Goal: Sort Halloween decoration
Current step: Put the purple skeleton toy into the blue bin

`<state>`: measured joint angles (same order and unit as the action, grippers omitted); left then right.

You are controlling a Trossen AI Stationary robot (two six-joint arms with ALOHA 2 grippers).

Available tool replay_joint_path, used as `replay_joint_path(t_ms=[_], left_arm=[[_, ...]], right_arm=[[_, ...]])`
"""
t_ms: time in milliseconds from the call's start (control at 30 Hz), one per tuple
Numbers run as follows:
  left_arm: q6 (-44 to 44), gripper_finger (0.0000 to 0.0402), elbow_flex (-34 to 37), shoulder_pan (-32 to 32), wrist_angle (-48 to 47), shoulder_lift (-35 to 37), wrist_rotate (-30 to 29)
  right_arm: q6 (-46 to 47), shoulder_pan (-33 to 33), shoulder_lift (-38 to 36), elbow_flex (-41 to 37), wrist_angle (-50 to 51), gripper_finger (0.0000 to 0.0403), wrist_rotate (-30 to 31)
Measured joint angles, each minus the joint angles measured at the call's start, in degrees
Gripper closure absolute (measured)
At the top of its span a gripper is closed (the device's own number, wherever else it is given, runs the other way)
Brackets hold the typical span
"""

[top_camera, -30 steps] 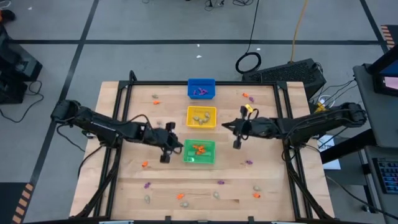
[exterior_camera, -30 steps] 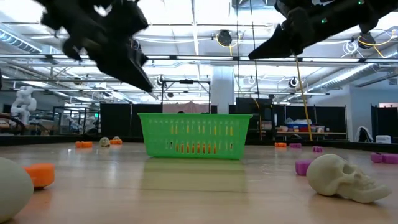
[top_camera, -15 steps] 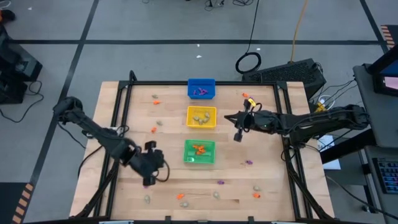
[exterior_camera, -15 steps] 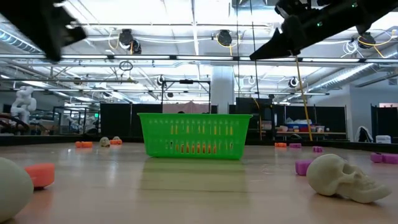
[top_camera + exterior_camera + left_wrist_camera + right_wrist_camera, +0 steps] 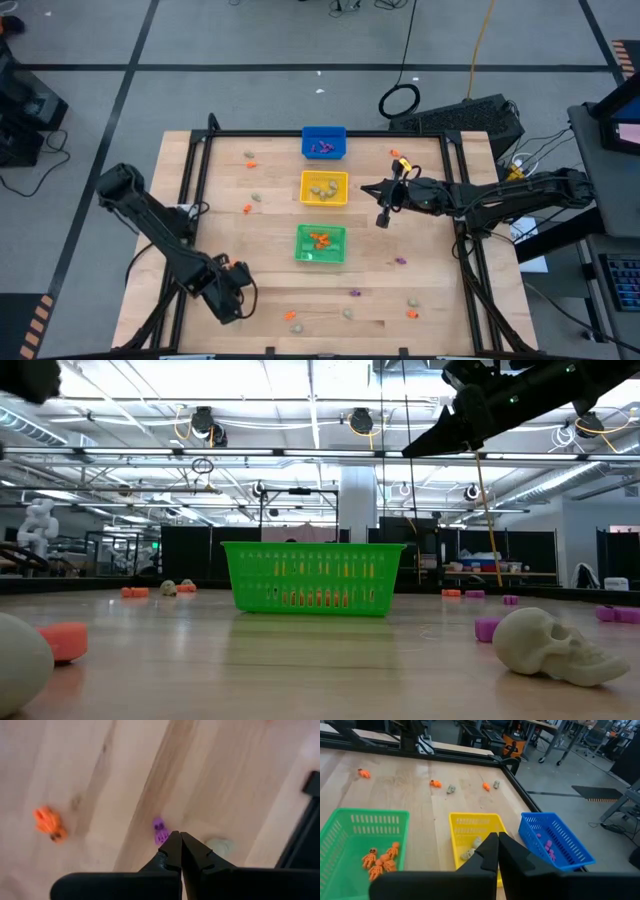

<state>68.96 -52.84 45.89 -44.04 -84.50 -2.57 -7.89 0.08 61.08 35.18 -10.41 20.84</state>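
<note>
- Left gripper (image 5: 229,303): relocated within the last second from beside the green bin (image 5: 321,258) to the table's near-left corner; jaws together, nothing held. In the wrist view the tips (image 5: 179,851) are poised just over a purple trinket (image 5: 159,830), with a pale trinket (image 5: 218,844) just beside and an orange trinket (image 5: 48,822) farther off.
- Right gripper (image 5: 382,212): parked in the air to the right of the yellow bin (image 5: 324,199), barely shifted over the same second; jaws together, empty.
- Green bin: orange pieces (image 5: 380,861) already lodged.
- Yellow bin: pale pieces (image 5: 471,849) lodged.
- Blue bin (image 5: 324,152): purple pieces (image 5: 545,843) lodged.
- Unsorted stock: trinkets of all three colours are scattered on the table (image 5: 430,270), mostly along the near edge and the far corners; a pale skull (image 5: 549,644) and a purple piece (image 5: 486,628) lie close to the low camera.
- Reading of the change: a delivery to the green bin is judged finished, and a fresh pick is being lined up, probably the purple trinket, bound for the blue bin. The jaws must be parted before descent.
- Progress: partly sorted; many pieces are left.
</note>
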Motion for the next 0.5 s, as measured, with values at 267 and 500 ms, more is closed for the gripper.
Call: replay_joint_path(t_ms=[267, 500], left_arm=[[7.2, 0.0369, -1.4, 0.3, 0.1, -5.3, 1.1], [10.2, 0.0280, -2.1, -0.1, -0.9, -8.6, 5.6]], right_arm=[[0.1, 0.0, 0.0, 0.0, 0.0, 0.0403, -0.1], [0.7, 0.0, 0.0, 0.0, 0.8, 0.0403, -0.2]])
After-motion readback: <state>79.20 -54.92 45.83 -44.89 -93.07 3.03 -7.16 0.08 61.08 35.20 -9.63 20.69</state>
